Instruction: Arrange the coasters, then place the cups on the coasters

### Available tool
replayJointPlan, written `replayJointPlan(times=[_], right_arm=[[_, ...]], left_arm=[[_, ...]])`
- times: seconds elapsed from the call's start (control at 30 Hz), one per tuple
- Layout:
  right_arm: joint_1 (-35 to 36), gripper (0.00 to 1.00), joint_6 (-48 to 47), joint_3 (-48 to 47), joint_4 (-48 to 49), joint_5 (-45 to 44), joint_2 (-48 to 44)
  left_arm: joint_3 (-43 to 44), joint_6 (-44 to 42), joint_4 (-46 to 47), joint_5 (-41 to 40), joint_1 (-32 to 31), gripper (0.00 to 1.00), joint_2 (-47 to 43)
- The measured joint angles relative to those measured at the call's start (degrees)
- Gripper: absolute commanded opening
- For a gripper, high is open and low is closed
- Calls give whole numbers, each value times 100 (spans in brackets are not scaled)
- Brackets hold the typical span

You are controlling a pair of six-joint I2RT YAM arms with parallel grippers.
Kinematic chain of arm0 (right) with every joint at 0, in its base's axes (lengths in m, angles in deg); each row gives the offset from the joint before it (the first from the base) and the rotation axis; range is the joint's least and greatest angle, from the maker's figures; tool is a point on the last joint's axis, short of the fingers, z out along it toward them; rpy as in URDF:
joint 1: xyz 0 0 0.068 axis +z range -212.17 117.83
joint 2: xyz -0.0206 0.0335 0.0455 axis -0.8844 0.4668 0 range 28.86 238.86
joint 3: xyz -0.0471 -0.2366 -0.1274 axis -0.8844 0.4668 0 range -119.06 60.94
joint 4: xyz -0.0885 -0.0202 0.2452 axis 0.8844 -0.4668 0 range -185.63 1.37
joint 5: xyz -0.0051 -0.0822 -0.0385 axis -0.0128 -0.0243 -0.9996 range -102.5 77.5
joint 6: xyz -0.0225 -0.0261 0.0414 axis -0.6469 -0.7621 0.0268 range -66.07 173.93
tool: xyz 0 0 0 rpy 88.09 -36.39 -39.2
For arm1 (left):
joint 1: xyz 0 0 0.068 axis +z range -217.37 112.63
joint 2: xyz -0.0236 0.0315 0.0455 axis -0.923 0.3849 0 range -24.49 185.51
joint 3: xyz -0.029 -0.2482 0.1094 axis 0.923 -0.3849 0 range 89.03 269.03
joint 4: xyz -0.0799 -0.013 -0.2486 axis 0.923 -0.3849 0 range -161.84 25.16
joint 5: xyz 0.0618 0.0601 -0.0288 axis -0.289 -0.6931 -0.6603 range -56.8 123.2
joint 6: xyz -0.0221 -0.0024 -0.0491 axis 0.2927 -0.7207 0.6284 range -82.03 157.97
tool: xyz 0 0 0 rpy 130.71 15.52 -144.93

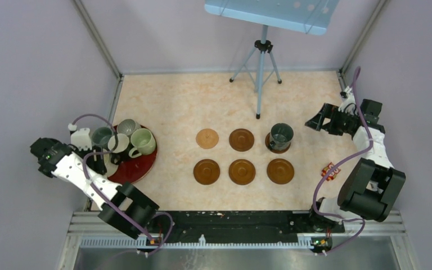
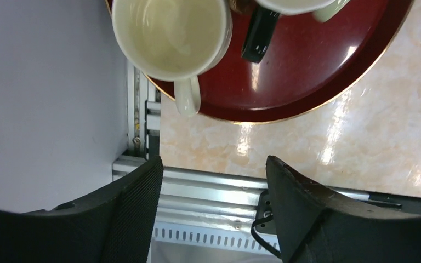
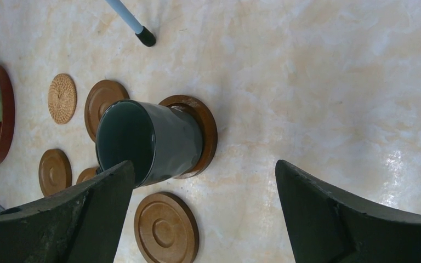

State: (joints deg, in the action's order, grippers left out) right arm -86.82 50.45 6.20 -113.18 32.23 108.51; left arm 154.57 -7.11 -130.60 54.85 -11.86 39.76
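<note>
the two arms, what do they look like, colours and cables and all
The left arm and right arm match: white links between chunky black joint housings. A purple cable loops along each. The jaws are black, wedge-shaped, with a rough textured inner face.

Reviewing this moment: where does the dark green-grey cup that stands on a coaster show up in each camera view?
Top external: the dark green-grey cup is right of centre, at the right end of the far row.
Left wrist: not in it.
Right wrist: left of centre, standing on its coaster.
Shared landmark: the dark red tray, at the left in the top view, across the top in the left wrist view, and at the left edge in the right wrist view.
</note>
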Motion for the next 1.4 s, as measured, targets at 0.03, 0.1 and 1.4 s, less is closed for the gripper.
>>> replayJointPlan(times=[0.03,0.1,1.4], right_arm=[[0,99,0,0,-4,7,0],[0,99,0,0,-20,20,0],[0,99,2,0,-37,37,0]], left_arm=[[-61,-149,-20,31,175,72,68],[-243,-435,-4,105,407,72,208],[-1856,-844,2614,802,568,53,1388]])
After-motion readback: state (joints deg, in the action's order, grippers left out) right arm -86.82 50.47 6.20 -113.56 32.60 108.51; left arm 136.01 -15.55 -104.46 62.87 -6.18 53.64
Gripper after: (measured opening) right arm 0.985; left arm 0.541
